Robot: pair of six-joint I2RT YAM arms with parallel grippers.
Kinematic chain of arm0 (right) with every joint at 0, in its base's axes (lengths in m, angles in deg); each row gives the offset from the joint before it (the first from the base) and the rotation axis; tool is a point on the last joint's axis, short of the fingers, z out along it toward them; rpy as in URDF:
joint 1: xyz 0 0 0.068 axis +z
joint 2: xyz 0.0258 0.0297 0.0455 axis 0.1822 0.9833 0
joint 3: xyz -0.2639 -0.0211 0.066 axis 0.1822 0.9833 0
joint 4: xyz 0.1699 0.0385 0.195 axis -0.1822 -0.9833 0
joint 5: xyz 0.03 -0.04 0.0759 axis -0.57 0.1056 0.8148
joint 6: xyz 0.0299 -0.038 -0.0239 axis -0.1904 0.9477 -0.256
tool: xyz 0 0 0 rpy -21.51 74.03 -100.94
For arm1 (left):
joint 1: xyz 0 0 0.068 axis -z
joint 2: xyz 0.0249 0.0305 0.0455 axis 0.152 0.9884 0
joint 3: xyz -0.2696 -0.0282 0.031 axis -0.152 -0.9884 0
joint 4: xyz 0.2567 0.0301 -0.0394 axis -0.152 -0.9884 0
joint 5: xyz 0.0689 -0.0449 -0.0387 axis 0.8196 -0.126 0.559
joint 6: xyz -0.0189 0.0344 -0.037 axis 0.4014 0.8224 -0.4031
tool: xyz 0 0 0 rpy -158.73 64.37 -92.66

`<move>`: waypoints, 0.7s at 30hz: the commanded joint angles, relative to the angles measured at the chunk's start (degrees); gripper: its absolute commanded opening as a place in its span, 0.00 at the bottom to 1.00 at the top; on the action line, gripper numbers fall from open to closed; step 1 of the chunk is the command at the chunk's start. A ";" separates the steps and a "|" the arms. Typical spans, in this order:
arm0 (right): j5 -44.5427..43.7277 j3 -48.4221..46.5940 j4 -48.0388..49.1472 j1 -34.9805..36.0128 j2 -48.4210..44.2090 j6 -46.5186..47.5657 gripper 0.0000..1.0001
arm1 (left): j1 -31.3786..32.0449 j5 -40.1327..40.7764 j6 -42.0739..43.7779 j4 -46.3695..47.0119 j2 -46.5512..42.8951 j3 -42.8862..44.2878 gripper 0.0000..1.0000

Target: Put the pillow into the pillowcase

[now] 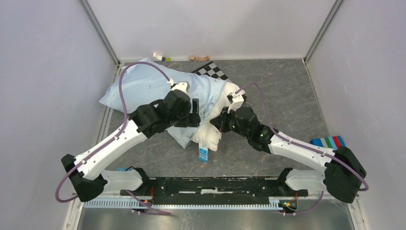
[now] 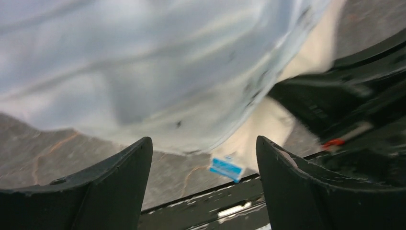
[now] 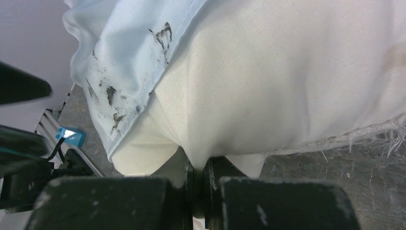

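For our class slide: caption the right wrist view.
The right gripper pinches the pillow beside the stained pillowcase hem.

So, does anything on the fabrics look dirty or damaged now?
Yes. The pale light-blue thin fabric pillowcase has dark smudges along its hem by the opening, like grease marks. The plump cream-white pillow has a frayed edge with loose threads, at the lower right of the right wrist view.

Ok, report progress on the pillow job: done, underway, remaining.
Done: the pillowcase covers most of the pillow. Underway: the right hand pinches the pillow's bare fabric; the left hand is open by the pillowcase's edge. Left: the cream near end with its blue tag sticks out.
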 commanded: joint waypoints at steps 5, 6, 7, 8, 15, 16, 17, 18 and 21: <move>0.48 -8.68 3.31 -0.03 1.86 1.03 0.00 | 6.72 11.97 -9.85 0.04 -3.26 -17.80 0.89; 0.65 -9.04 3.29 -0.04 2.12 1.07 0.00 | 7.31 12.80 -11.59 1.10 -3.29 -19.52 0.90; 0.74 -9.36 3.18 -0.04 2.15 1.16 0.00 | 7.73 14.12 -13.54 1.92 -3.34 -21.03 0.90; 0.82 -9.70 2.97 -0.05 2.31 1.27 0.00 | 8.30 15.87 -15.26 2.81 -3.39 -22.26 0.91; 1.46 -9.98 2.20 -0.06 1.69 1.56 0.00 | 8.46 30.93 -23.93 6.49 -2.26 -26.72 0.91; 1.44 -9.87 2.16 -0.06 1.48 1.62 0.00 | 8.46 31.77 -23.60 7.21 -1.34 -26.63 0.91; 1.21 -9.78 2.07 0.00 1.29 1.68 0.00 | 8.55 32.40 -23.54 8.53 -0.81 -27.31 0.90; 1.09 -9.73 1.98 -0.04 1.08 1.82 0.00 | 8.55 32.56 -23.06 10.89 -0.50 -28.25 0.88; 0.60 -9.62 1.82 -0.02 0.62 1.86 0.00 | 8.55 32.84 -23.14 14.51 -0.32 -30.38 0.80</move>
